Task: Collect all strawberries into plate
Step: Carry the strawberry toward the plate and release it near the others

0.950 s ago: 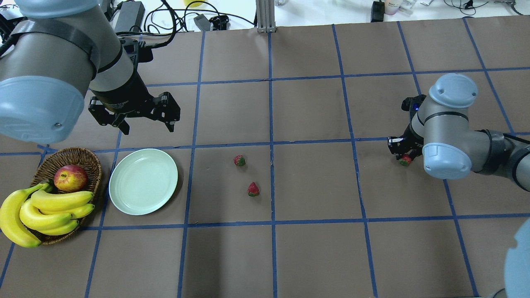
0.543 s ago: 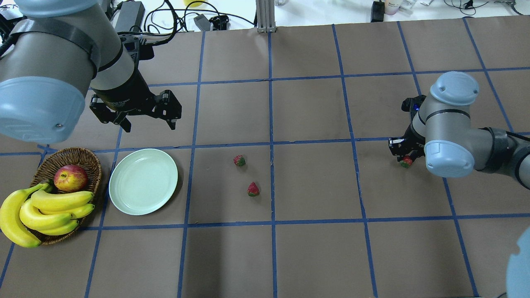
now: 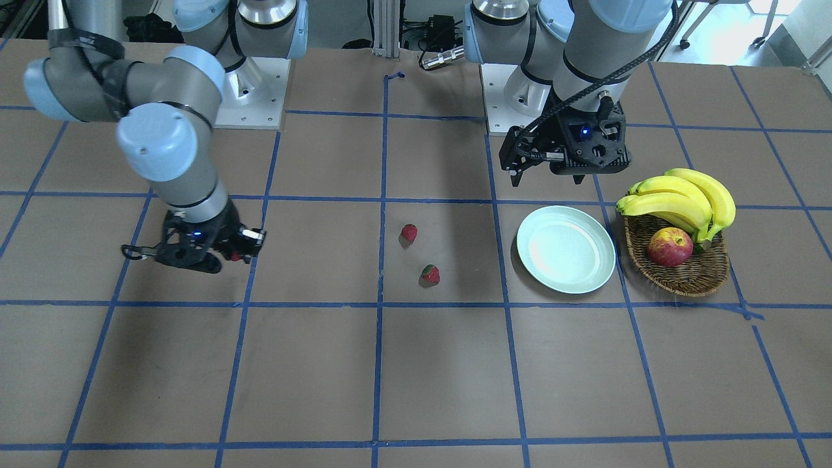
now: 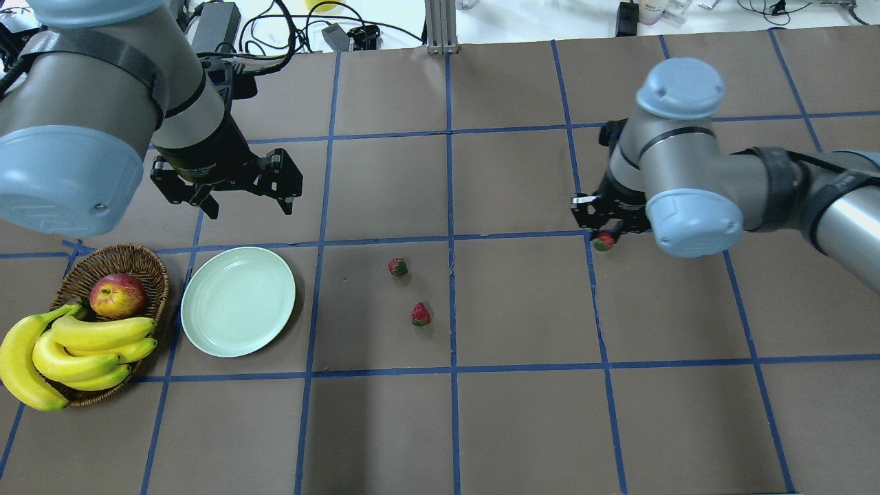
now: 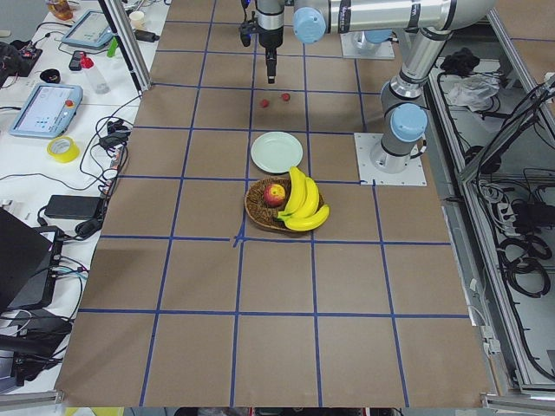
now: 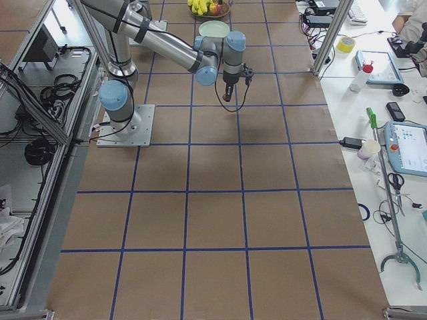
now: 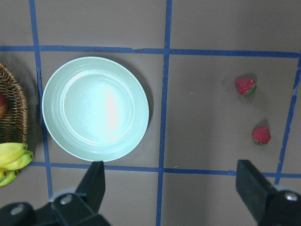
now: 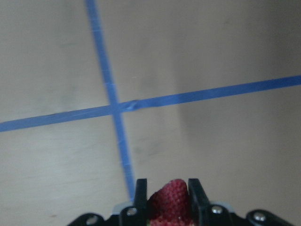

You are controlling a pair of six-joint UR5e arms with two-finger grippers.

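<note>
1. Right end effector (image 4: 603, 236) is clamped on one strawberry (image 8: 170, 197). The wrist view shows the berry pinched between both fingers with its tip poking out. It hangs above the bench (image 4: 522, 426), right of centre, near a tape crossing.
2. Left end effector (image 7: 173, 188) is spread wide with nothing in it, hovering just past the far edge of the plate (image 4: 238, 302).
3. The plate is on the left of the bench and bare, no berries in it yet. The basket (image 4: 148, 265) with the apple (image 4: 117, 295) and bananas (image 4: 82, 344) sits just left of it.
4. Two loose strawberries lie on the bench near centre, one farther (image 4: 397, 266) and one nearer (image 4: 420, 314). They are close together but not touching, and well apart from the plate.
5. Handling, my read: tiny, light, tapered, probably a bit soft. The taper means too hard a squeeze could squirt one out towards the tip.
6. Best hold is across the widest part near the green cap, one finger each side, modest force. The current grip looks centred.
7. Next, as I judge it: carry the held berry left to the plate and release it low, since the rim is shallow and a dropped berry could roll off.
8. Risk: the left end effector sits by the plate, so keep the two arms apart on approach.
</note>
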